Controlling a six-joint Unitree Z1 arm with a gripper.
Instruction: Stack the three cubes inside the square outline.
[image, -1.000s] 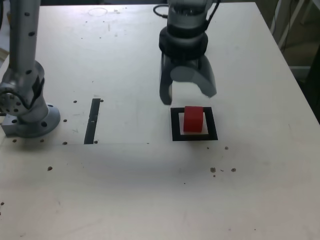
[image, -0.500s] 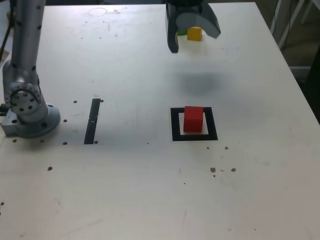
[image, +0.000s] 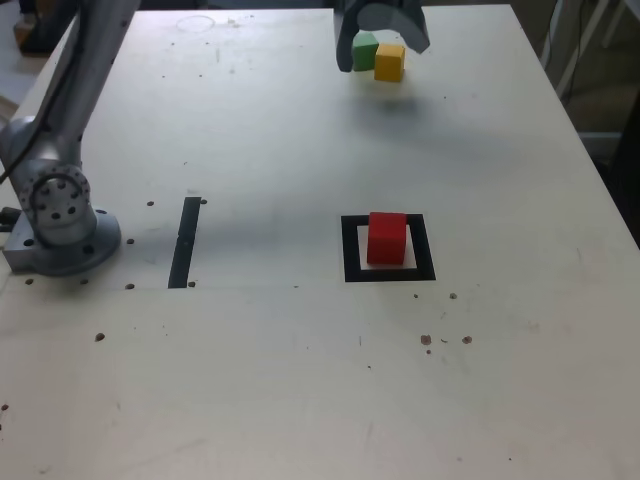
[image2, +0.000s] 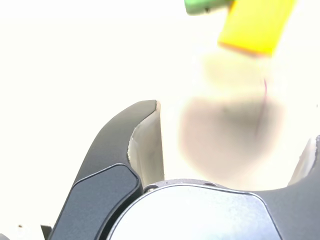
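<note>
arm (image: 70, 80): silver-grey, round bolted base | pincer (image: 383, 22): dark grey fingers (pale inner pads)

Tabletop (image: 270, 380): pale, matt board, smooth but speckled with small dark marks. Red cube (image: 386, 238), yellow cube (image: 389, 62) and green cube (image: 364, 50): matt, evenly coloured faces without gloss. Square outline (image: 348, 250) and thin strip (image: 185, 241): flat black tape, dull. Arm base (image: 60, 225): silver-grey metal with a soft sheen and visible bolt holes. Gripper (image2: 235, 130): dark, smooth, plastic-looking shell with a slight sheen; fingers (image2: 147, 145) lined with pale, matt pads.
</note>
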